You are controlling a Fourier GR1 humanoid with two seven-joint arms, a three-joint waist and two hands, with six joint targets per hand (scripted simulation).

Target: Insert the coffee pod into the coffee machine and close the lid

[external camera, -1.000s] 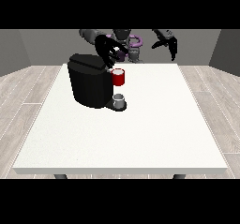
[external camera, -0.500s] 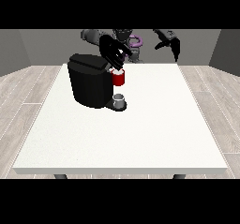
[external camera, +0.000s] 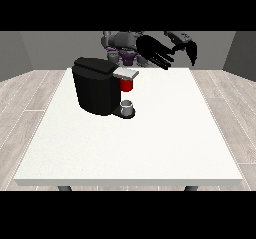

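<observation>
We see the hand at the view's middle (external camera: 156, 53) with fingers spread and grasping nothing, up and right of the coffee machine (external camera: 97, 85) on the counter (external camera: 150, 143), nearer its lid (external camera: 126, 73) than the other hand (external camera: 189, 47) (fingers unclear; pod not discernible).

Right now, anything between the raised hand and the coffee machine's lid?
Nothing visible. The hand at the view's middle is raised above the white table, up and right of the coffee machine; only open air separates it from the grey lid.
</observation>
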